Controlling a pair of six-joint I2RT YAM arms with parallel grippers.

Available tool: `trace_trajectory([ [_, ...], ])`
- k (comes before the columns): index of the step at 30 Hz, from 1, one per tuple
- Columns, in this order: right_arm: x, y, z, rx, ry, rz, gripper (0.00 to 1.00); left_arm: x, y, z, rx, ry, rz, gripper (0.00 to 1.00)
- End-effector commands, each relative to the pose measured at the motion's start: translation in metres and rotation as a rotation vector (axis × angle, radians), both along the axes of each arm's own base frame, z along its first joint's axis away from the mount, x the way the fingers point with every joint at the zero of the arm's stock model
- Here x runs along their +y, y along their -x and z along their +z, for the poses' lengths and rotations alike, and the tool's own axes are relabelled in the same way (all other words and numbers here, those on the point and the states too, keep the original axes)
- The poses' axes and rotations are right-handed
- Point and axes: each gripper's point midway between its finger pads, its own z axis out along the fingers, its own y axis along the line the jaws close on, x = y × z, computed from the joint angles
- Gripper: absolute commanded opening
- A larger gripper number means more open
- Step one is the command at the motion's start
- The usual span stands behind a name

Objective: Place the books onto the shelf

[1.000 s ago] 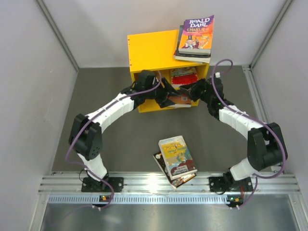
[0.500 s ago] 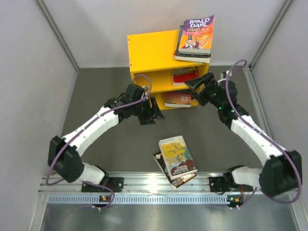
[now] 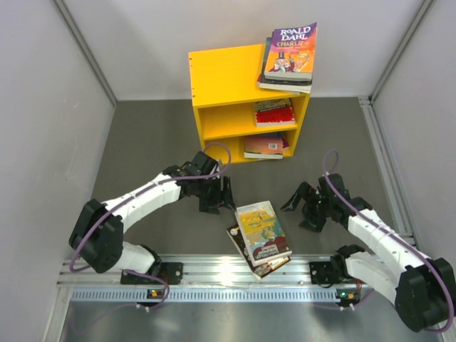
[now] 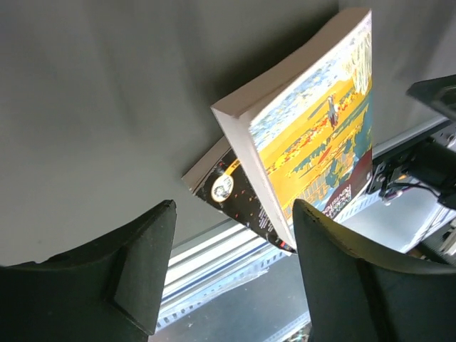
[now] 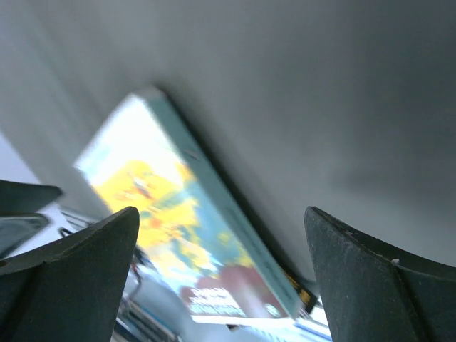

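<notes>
Left gripper (image 3: 217, 197) spread and holding nothing, hovering just off the 10 o'clock corner of the floor stack; right gripper (image 3: 305, 206) also spread wide and holding nothing, off the stack's 3 o'clock side, the book blurred in its own wrist view.

For the step in hand, judged to be picking up the top book: better to come in low and level with one arm, slide one finger under the overhanging cover edge and the other on top, pinch near the spine side where the pages stay stiff, and lift without dragging the book beneath. Second arm best kept clear or used to steady the lower book.

Yellow-and-teal paperback (image 4: 313, 135): thin, rectangular, glossy printed cover, pale cut page block, sharp corners, lying skewed on top. Black paperback (image 4: 231, 192) under it: dark glossy cover with small red marks, poking out at the near corner.

Grey table (image 3: 157, 135): matte, flat, smooth-looking.

Shelf (image 3: 222, 71) at 12 o'clock from the stack, well apart: bright yellow, boxy, painted flat boards, two open compartments. Red book (image 3: 273, 112) lying in the upper one, orange-covered book (image 3: 264, 146) in the lower. Roald Dahl book (image 3: 291, 50) topping a small pile on the shelf's roof, overhanging its right edge.
</notes>
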Motion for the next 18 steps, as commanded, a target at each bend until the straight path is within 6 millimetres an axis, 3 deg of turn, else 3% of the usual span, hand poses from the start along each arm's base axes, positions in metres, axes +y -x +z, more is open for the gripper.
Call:
trace_trajectory([
  [1, 0.003, 0.026, -0.008, 0.063, -0.009, 0.070, 0.98, -0.020, -0.008, 0.002, -0.095, 0.047, -0.070, 0.72],
  [13, 0.005, 0.046, -0.028, 0.120, -0.012, 0.103, 0.98, -0.040, -0.006, -0.047, -0.111, 0.032, -0.034, 0.74],
  [18, 0.005, 0.047, -0.028, 0.123, 0.002, 0.131, 0.98, -0.051, -0.013, -0.053, -0.132, 0.042, 0.005, 0.75],
])
